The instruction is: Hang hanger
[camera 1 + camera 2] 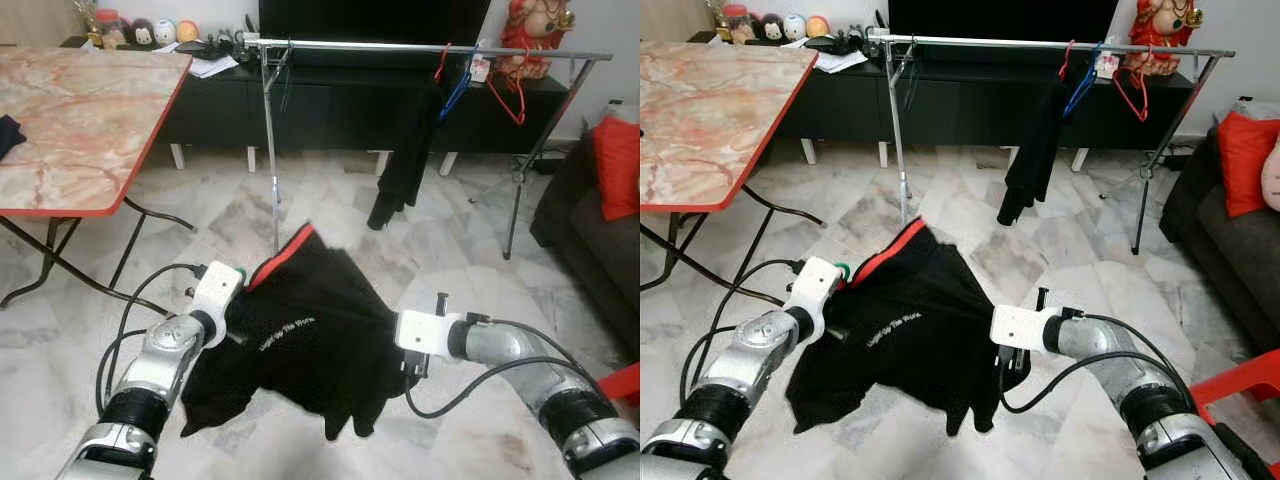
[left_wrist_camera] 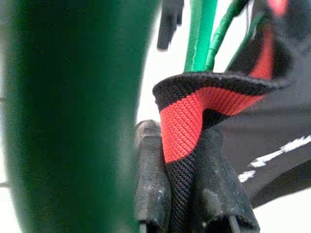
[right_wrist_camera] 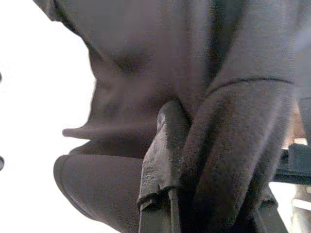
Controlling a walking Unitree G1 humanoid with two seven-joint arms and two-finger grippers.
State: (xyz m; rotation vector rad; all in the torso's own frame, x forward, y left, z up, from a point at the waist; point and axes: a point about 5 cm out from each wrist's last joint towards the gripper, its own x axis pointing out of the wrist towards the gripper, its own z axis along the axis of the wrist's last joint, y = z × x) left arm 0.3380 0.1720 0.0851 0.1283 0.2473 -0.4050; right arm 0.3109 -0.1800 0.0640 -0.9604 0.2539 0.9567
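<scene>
I've got both end effectors, left point(image 1: 232, 285) & right point(image 1: 408, 352), pinching the black shirt point(image 1: 300, 340) w/ green hanger point(image 2: 201, 34) mid-frame; next I carry it to the rail point(image 1: 400, 47) at top.

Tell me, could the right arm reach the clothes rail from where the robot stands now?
Probably not yet. The right gripper is shut on the black shirt, held low between both arms, and the rail stands well ahead across open floor. Nothing blocks the way; it just looks too far.
</scene>
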